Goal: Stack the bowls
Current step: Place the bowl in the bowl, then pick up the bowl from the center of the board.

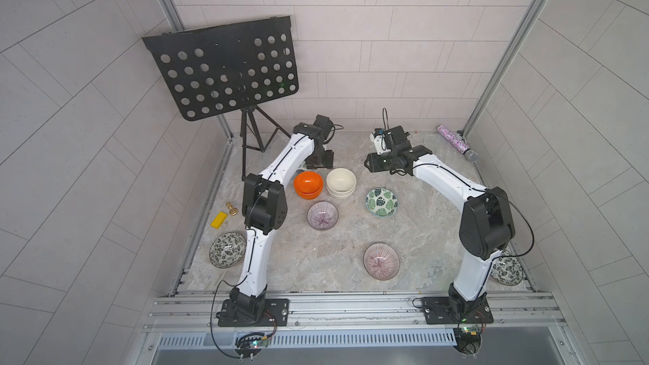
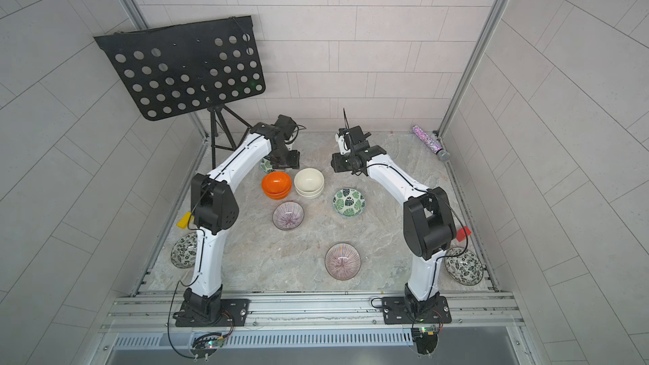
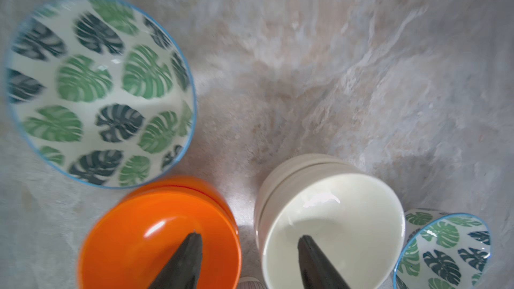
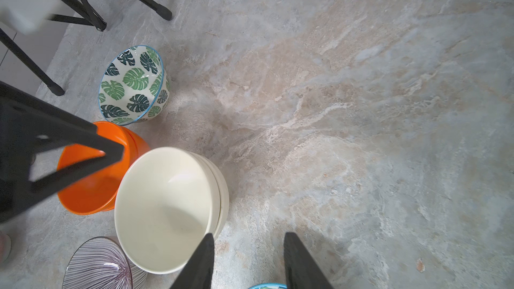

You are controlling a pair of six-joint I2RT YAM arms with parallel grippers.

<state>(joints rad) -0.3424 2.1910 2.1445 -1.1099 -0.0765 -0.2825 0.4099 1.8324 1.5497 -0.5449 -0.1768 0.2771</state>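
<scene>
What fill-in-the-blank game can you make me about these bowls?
The cream stack has ___ bowls.
The glossy stack beside it is coloured ___.
The holey stand is coloured ___.
Missing words: two, orange, black.

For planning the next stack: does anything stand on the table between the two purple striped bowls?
Nothing visible does. In both top views only bare table lies between the nearer purple bowl and the farther purple bowl.
</scene>
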